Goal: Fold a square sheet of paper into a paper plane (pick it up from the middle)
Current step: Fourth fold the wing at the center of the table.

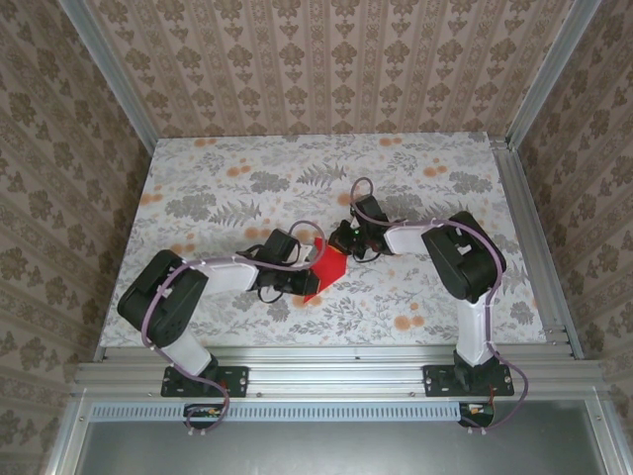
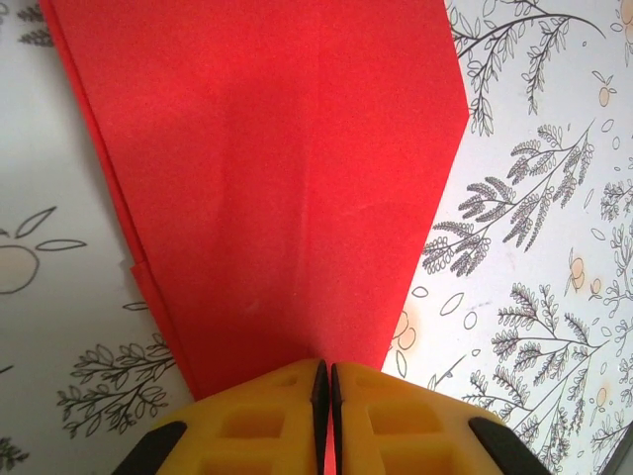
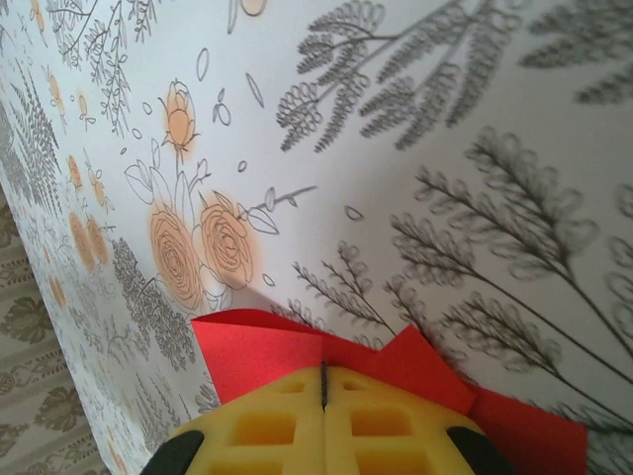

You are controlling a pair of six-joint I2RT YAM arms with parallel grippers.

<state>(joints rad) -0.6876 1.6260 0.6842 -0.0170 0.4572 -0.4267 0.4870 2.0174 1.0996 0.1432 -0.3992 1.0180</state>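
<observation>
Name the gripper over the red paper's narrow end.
The left gripper: the red paper tapers toward its nearly shut jaws; the right gripper grips a broad folded edge.

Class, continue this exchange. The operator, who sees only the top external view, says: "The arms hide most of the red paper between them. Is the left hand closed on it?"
Observer: No. In the left wrist view, the left hand has its fingers nearly shut over the narrow end of the red paper.
Operator: Is the paper a single flat sheet?
Observer: No. Stacked folded layers show along its left edge in that view.
Operator: And the right hand?
Observer: The right hand has its fingers shut, with folded red flaps at their tips. I cannot tell whether it is pinching them.
</observation>
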